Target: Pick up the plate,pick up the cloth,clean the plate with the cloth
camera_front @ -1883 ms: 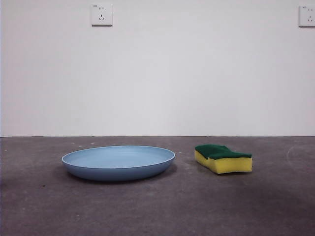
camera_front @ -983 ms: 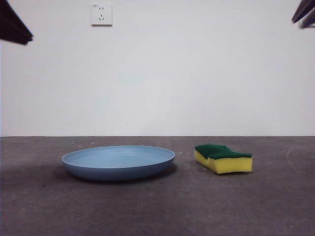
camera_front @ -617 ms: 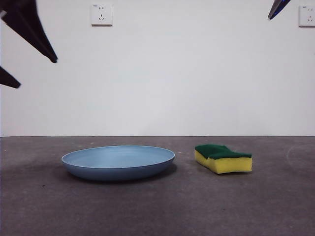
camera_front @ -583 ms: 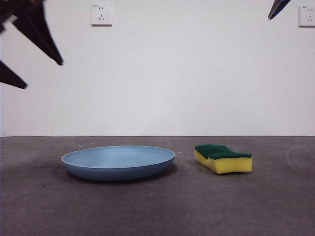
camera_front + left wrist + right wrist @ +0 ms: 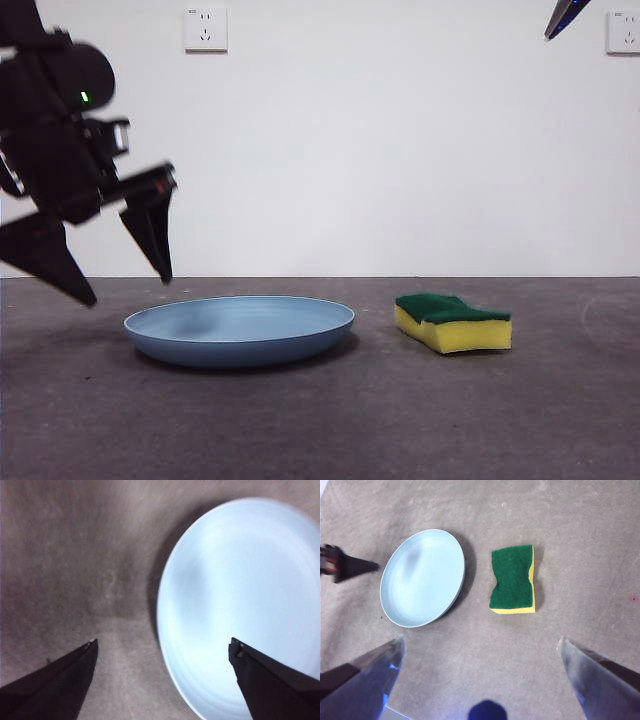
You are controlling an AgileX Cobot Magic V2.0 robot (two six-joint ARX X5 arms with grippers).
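The round light-blue plastic plate (image 5: 240,329) lies flat on the grey bench (image 5: 320,430). The left gripper (image 5: 125,285) hangs tilted just above the plate's rim, jaws spread, one either side of it. Beside the plate rests the yellow, green-topped sponge cloth (image 5: 453,322). The right gripper (image 5: 480,647) waits high above, jaws spread.

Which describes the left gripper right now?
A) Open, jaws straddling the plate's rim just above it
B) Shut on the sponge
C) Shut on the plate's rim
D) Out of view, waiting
A: in the left wrist view the left gripper is open, one jaw over the table, the other over the plate.
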